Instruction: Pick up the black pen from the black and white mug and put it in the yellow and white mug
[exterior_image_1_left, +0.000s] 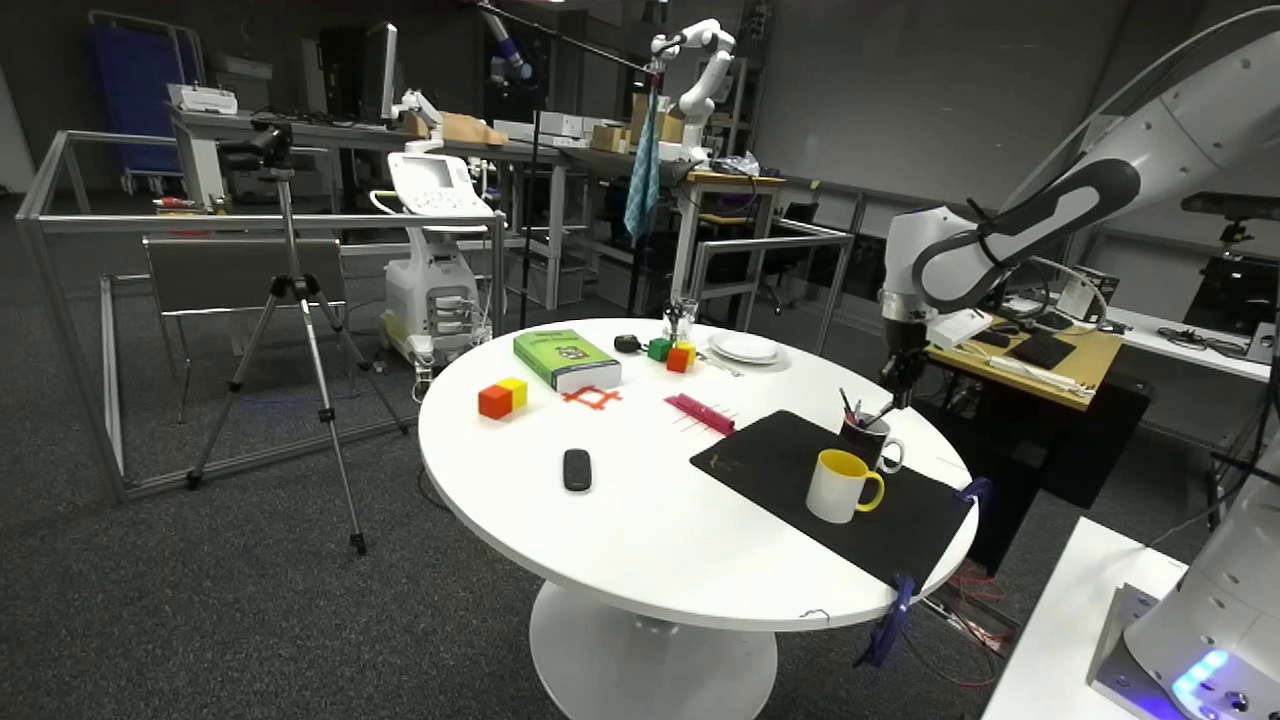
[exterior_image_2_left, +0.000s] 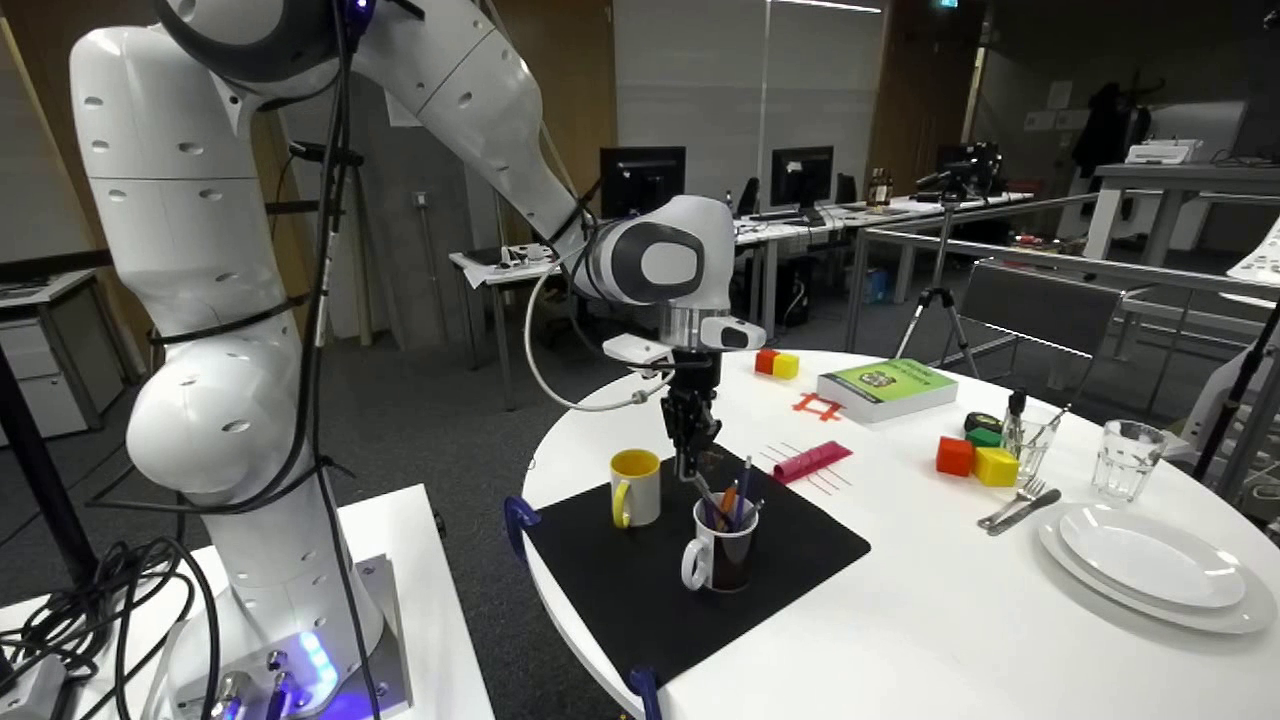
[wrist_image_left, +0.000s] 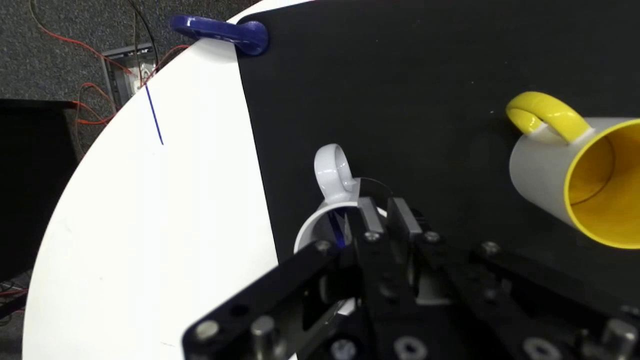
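Observation:
The black and white mug (exterior_image_2_left: 733, 562) stands upright on a black mat and holds several pens. It also shows in the other views (exterior_image_1_left: 860, 440) (wrist_image_left: 331, 172), its opening partly hidden by my gripper in the wrist view. A dark pen (exterior_image_1_left: 879, 413) leans out over its rim toward my fingertips. The yellow and white mug (exterior_image_1_left: 832, 492) stands upright beside it; it also shows in the remaining views (exterior_image_2_left: 642, 500) (wrist_image_left: 545, 172). My gripper (wrist_image_left: 387, 212) points down above the dark mug, fingers (exterior_image_2_left: 687, 470) close together with a narrow gap. I cannot tell whether the pen is between them.
The black mat (exterior_image_2_left: 610, 585) is held at the table edge by blue clamps (exterior_image_1_left: 900, 605) (wrist_image_left: 252, 37). A pink object with thin sticks (exterior_image_2_left: 812, 460) lies beyond the mat. Blocks (exterior_image_2_left: 955, 457), a green book (exterior_image_1_left: 568, 360), plates (exterior_image_2_left: 1150, 560) and glasses (exterior_image_2_left: 1128, 460) stand further away.

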